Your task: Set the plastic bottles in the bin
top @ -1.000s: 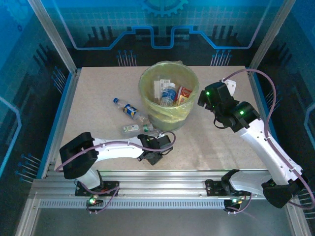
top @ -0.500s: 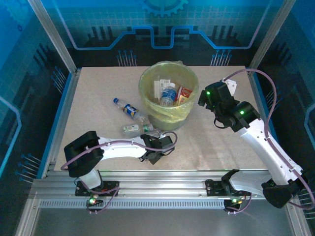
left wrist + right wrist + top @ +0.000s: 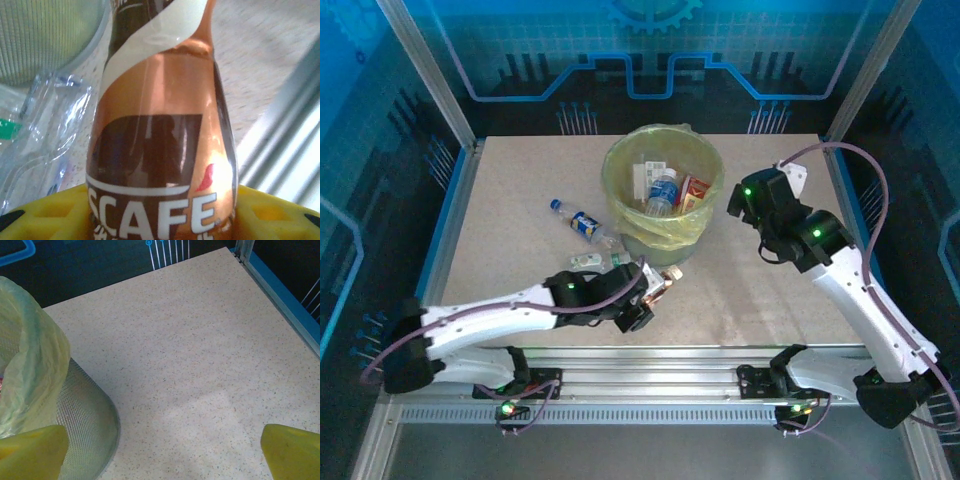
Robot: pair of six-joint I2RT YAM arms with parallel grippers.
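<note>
Plainly the left jaws are clamped on a brown coffee bottle (image 3: 160,150). Its copper-and-white label sits between the yellow pads (image 3: 50,215) in the left wrist view. From above, that bottle (image 3: 663,287) is held just in front of the bin (image 3: 620,215), on its near side and low over the worktop (image 3: 520,180). It has come off the surface.

The right jaws stand wide open with nothing between them, just to the right of the bin, whose mesh wall (image 3: 85,415) shows at the left of the right wrist view.

Two more bottles lie on the worktop. A crushed clear one with a green label (image 3: 592,261) is at the bin's near left, just beside the held bottle. A blue-labelled one (image 3: 582,222) lies to the bin's left. Several bottles and packs (image 3: 663,190) are already inside the bin.

I judge the grasp made and the carry about to start. The next move calls for raising the bottle above the bin's rim, bringing it over the opening, and only then letting go. The loose edge of the yellow-green bag could snag a low approach.
</note>
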